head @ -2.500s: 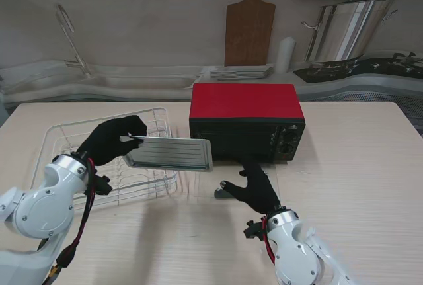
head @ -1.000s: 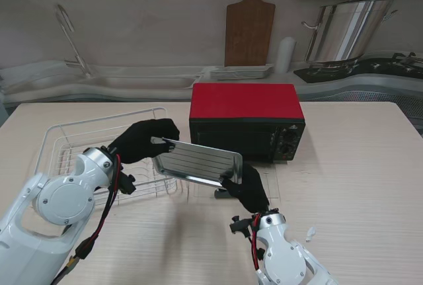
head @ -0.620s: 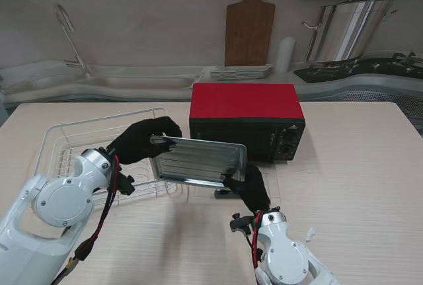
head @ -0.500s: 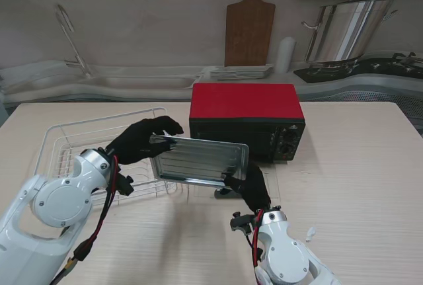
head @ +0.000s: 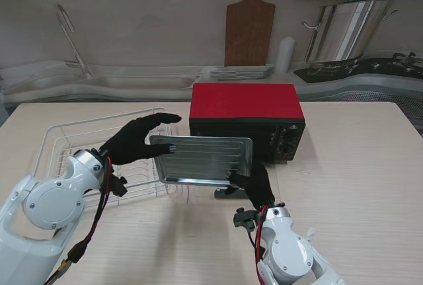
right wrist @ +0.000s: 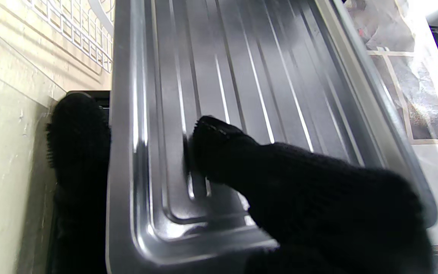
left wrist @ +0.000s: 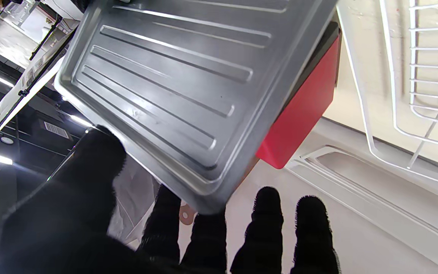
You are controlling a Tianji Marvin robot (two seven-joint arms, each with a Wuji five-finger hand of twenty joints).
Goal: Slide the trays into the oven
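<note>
A ribbed metal tray hangs tilted in the air in front of the red-topped oven. My right hand is shut on the tray's near right corner, thumb on its inner face and fingers behind it. My left hand is at the tray's left edge with its fingers spread and straight, not clamping it. The oven's glass door lies folded down toward me, its dark handle just under the tray.
A white wire dish rack sits to the left of the oven, under my left hand. Behind the table are a wooden cutting board, a steel pot, stacked plates and a faucet.
The tray travelled right from over the rack to the oven front. My right hand closed and took its near right corner. My left hand's fingers uncurled from the left edge.
</note>
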